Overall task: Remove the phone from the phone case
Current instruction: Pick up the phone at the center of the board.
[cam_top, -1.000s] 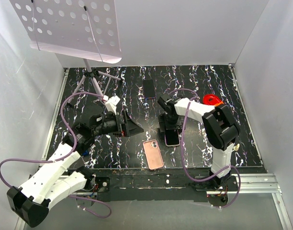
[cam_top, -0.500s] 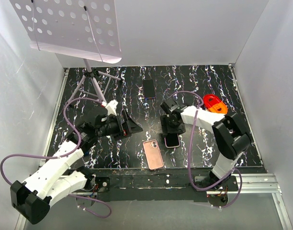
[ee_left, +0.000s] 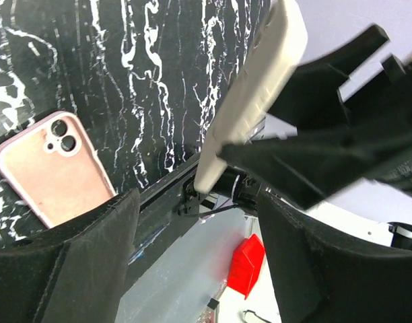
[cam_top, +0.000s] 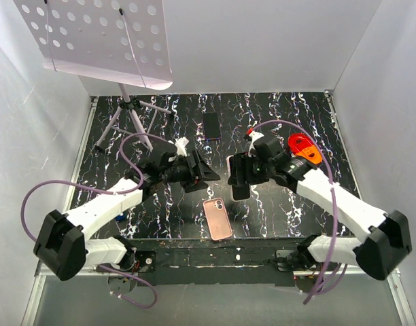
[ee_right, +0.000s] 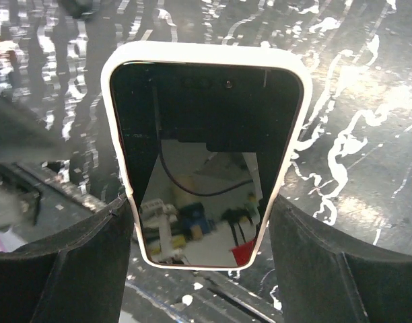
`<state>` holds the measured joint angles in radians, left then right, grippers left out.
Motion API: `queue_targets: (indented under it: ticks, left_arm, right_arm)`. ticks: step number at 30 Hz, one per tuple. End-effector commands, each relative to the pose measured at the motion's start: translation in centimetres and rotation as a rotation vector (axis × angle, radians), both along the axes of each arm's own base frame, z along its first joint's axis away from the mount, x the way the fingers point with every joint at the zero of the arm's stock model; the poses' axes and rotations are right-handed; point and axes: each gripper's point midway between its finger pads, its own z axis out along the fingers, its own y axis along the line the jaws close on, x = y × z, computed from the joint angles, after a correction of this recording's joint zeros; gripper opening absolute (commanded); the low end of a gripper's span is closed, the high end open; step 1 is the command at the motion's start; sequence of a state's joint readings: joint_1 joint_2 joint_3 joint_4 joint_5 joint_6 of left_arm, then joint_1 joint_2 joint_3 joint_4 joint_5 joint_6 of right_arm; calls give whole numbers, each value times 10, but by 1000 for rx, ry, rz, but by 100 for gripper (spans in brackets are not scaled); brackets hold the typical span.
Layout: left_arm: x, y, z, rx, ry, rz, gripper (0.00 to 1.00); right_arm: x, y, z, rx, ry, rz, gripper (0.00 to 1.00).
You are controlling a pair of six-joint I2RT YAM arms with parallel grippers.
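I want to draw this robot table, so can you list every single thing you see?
Cased phone: one, white case, black screen, held up off the table.
Pink phone or case: one, pink, near table edge, lenses up.
Black phone: one, black, far middle of table.
Red-orange thing: one, table's right side; unclear what.
Music stand: one, white, far left.
Table: one, black, white streaks.
Left gripper: one, black, open.
Right gripper: one, black, shut on the cased phone.

Glossy, mirror-like glass on phone point(ee_right: 204, 168); smooth matt plastic on phone case point(ee_right: 206, 54); black marbled bench point(ee_right: 367, 67), slight sheen.
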<state>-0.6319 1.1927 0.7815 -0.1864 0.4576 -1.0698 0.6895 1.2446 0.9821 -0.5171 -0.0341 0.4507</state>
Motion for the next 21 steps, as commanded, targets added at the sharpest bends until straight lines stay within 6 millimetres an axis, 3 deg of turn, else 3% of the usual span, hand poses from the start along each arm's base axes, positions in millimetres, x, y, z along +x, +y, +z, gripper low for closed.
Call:
queue_targets:
  ticks: [1, 4, 10, 15, 21]
  left_arm:
    - [11, -21, 27, -37, -96, -35, 73]
    - [11, -34, 31, -34, -111, -62, 81]
    - [12, -48, 40, -30, -149, -75, 82]
    - [9, -49, 35, -30, -112, -59, 60]
    - [3, -52, 41, -38, -123, -74, 43]
  right_arm:
    - [-16, 22, 46, 188, -59, 77, 1]
    - [-25, 29, 52, 200, -69, 103, 1]
    - [-38, 47, 53, 199, -60, 139, 1]
    - [-44, 56, 69, 232, -74, 116, 1]
    - [-39, 62, 82, 249, -81, 75, 1]
